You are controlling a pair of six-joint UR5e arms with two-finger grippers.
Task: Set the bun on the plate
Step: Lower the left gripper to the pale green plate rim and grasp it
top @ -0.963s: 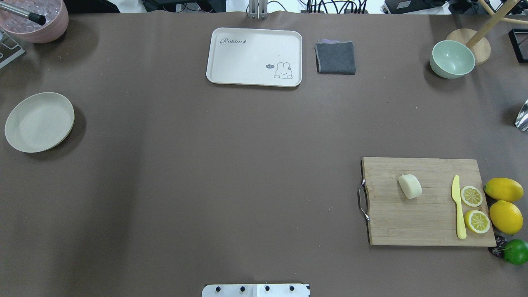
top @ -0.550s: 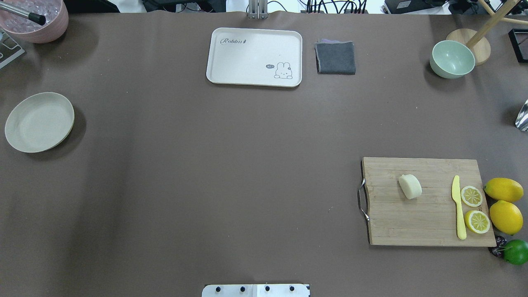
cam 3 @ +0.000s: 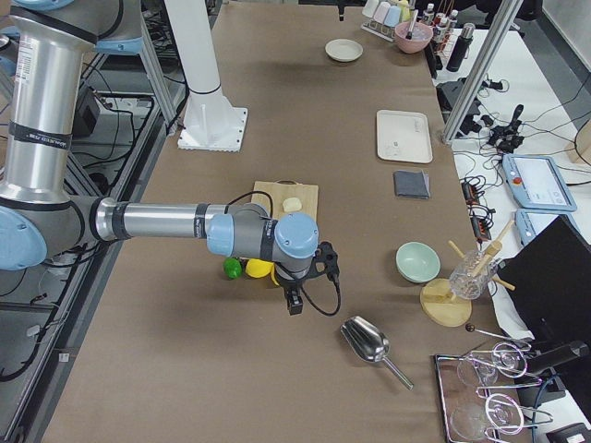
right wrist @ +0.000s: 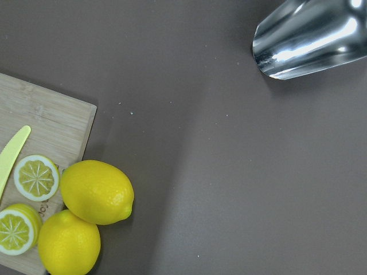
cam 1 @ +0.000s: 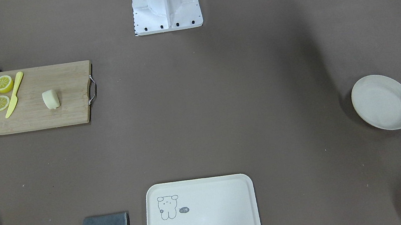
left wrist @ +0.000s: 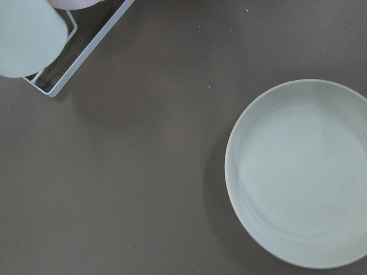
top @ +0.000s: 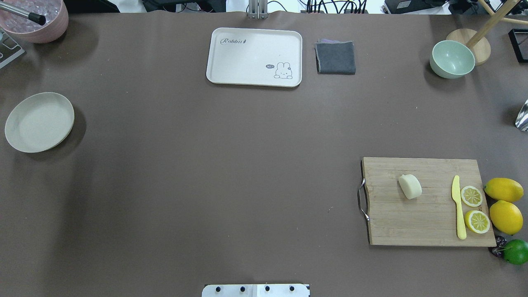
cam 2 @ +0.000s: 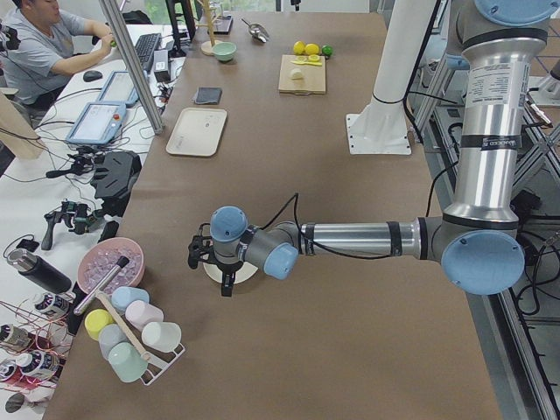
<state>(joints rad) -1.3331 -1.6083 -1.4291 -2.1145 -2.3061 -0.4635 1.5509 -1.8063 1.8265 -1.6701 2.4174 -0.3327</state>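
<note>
The bun (top: pixel 410 186), a small pale cream block, lies on the wooden cutting board (top: pixel 412 225) at the right; it also shows as the bun (cam 1: pixel 51 99). Far off at the table's left edge sits the round off-white plate (top: pixel 39 122), with nothing on it, filling the right of the left wrist view as the plate (left wrist: pixel 304 172). My left gripper (cam 2: pixel 226 284) hangs over the table beside the plate. My right gripper (cam 3: pixel 294 303) hovers past the lemons, beyond the board's outer end. Both show only in side views, so I cannot tell whether they are open or shut.
A yellow knife (top: pixel 457 206), two lemon halves (top: pixel 471 196), whole lemons (top: pixel 504 189) and a lime (top: pixel 515 251) lie at the board's right end. At the back are a cream tray (top: pixel 254 57), grey cloth (top: pixel 335 57) and green bowl (top: pixel 451 59). A metal scoop (right wrist: pixel 309 37) lies right.
</note>
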